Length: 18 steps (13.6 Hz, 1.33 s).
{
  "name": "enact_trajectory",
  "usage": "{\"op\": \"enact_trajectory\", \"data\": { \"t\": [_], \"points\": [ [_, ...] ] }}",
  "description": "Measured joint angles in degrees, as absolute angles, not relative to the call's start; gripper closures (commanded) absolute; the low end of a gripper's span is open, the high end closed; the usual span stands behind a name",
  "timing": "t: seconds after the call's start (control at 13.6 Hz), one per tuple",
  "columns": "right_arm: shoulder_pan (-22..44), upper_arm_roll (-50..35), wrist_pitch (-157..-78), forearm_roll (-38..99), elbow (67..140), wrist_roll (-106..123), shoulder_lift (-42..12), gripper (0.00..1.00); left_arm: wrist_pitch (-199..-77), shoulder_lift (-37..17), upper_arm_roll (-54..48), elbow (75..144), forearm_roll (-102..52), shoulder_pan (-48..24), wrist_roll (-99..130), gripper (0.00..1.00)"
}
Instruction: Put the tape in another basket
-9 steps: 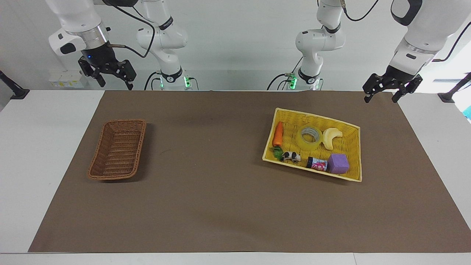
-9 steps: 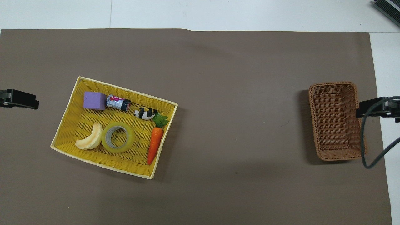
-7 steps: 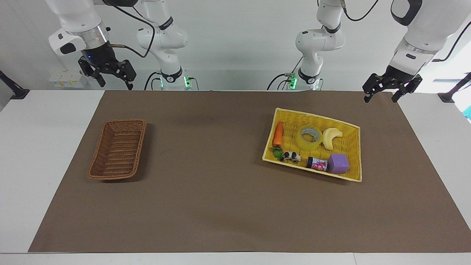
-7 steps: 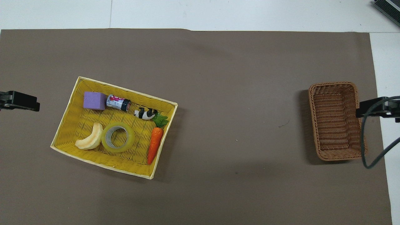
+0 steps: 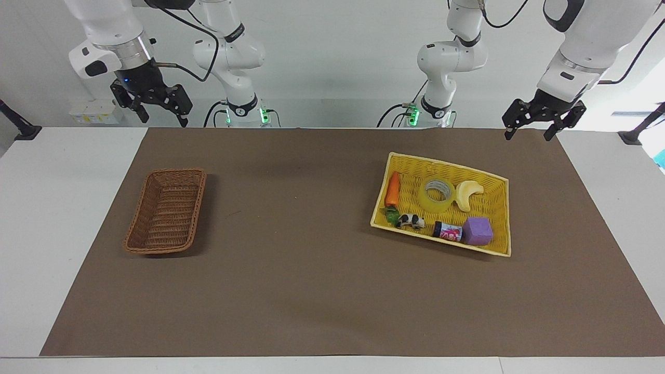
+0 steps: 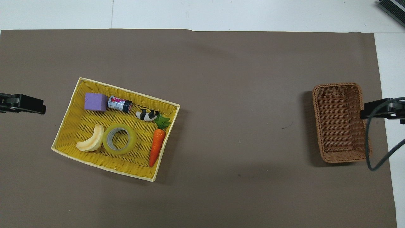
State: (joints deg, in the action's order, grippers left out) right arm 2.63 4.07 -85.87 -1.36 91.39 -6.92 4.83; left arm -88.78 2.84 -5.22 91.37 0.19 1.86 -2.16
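Yellow tape [image 5: 437, 195] sits untouched in its tray [image 5: 499, 208], below and to one side of the released left hand [image 5: 531, 126]; right hand [image 5: 158, 111] waits released above the empty basket [image 5: 166, 213]. Everything's left.

Probably a robotics lab: two white robot arms [image 5: 441, 57] bolted at a white table [image 5: 62, 171] spread with a brown mat [image 5: 311, 291], bare pale walls, trailing cables.

Overhead, my left tool [image 6: 39, 109] & right tool [image 6: 367, 113] are cut off by the frame edges, only tips show. Label on small can [image 6: 119, 104] too small to read.
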Motion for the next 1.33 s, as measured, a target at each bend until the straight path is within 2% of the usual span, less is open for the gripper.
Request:
{"op": "enact_trajectory", "data": {
  "t": [0.96, 1.33],
  "points": [
    [2.63, 4.07, -85.87, -1.36, 91.39, -6.92, 4.83, 0.0, -88.79, 2.79, -5.27, 91.55, 0.09, 1.86, -2.11, 0.0],
    [2.63, 4.07, -85.87, -1.36, 91.39, -6.92, 4.83, 0.0, -88.78, 1.1, -5.28, 91.74, 0.09, 1.86, -2.1, 0.0]
  ]
}}
